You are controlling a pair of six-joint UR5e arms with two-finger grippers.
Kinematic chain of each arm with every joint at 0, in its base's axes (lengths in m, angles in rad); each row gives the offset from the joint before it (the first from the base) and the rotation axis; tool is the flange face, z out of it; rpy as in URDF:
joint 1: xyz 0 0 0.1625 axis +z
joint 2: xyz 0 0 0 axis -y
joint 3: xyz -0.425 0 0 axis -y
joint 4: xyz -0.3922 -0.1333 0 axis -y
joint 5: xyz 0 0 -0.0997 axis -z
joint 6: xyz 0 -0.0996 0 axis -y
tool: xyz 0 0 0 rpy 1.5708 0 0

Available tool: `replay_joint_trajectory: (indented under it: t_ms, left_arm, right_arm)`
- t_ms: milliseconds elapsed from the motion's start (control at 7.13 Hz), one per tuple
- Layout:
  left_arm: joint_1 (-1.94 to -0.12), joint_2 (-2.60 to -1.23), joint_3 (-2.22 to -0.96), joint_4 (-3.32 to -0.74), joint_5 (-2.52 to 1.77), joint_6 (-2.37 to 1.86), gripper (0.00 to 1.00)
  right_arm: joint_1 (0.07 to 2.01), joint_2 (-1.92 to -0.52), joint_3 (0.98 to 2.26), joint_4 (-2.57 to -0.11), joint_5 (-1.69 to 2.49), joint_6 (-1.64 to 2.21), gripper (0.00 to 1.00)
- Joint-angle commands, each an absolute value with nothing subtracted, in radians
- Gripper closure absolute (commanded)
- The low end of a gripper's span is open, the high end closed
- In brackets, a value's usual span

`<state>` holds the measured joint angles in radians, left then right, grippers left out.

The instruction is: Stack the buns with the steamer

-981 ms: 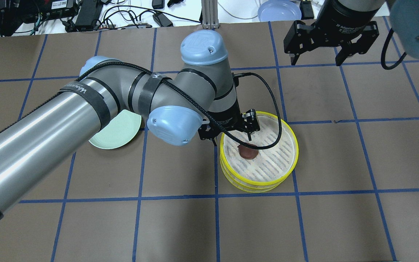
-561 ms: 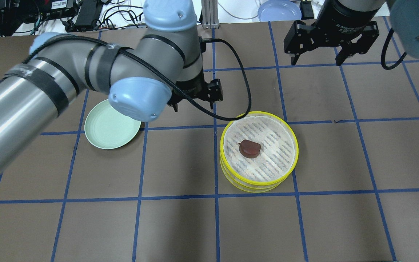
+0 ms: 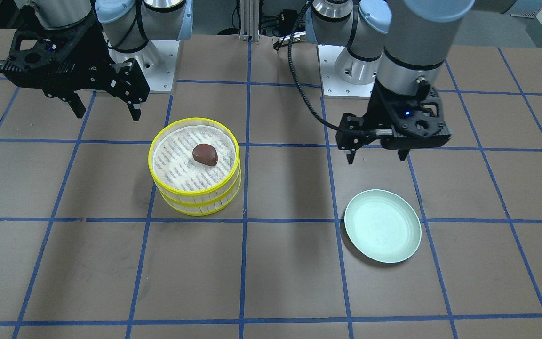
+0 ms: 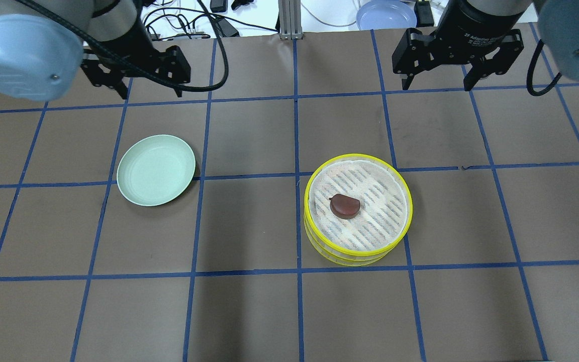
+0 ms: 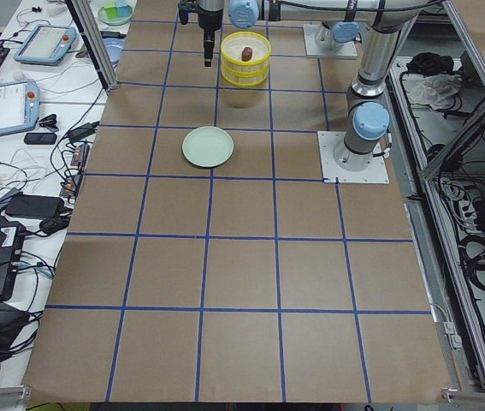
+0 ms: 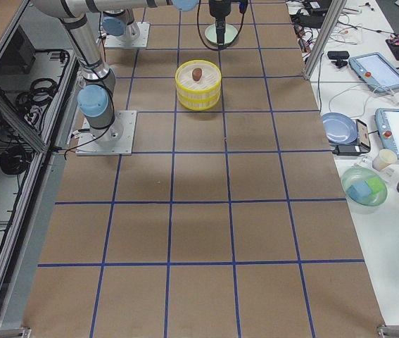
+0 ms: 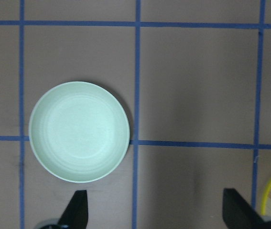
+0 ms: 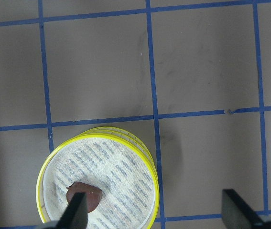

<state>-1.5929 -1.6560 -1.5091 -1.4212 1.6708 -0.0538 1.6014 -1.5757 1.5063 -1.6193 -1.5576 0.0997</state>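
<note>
Two yellow-rimmed steamer trays [image 4: 380, 201] stand stacked right of the table's middle; they also show in the front view [image 3: 177, 165] and the right wrist view [image 8: 121, 176]. The dark reddish-brown bun [image 4: 345, 205] lies on the top tray's slatted base [image 3: 205, 154]. The pale cream bun is hidden. My left gripper [image 4: 150, 93] is open and empty, hovering beyond the mint-green plate [image 4: 156, 169]. My right gripper [image 4: 436, 87] is open and empty, hovering behind the steamer. Both also show in the front view: the left [image 3: 376, 159] one on the right, the right [image 3: 107, 116] one on the left.
The green plate [image 3: 383, 226] holds nothing and also shows in the left wrist view [image 7: 80, 131]. A blue plate [image 4: 385, 14] and cables lie past the table's far edge. A bench with tablets [image 6: 375, 70] runs along that edge.
My left arm has drawn back from over the steamer, up and to the left past the green plate. The brown bun stays on the top tray. The right arm has not moved.
</note>
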Motion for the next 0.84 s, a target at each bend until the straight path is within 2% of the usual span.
replay_joint_trajectory:
  t_ms: [0,701]
  left_arm:
    - [-1.513,-1.602,-1.505,-1.462,1.687,0.015,0.00]
    - [-1.519,-1.540,-1.508,-1.594,1.667,0.015,0.00]
  right_arm:
    - [1.601,-1.574,1.506,-1.621,-1.555,0.100,0.00]
    - [1.601,-1.574,1.506,-1.618,-1.560,0.100,0.00]
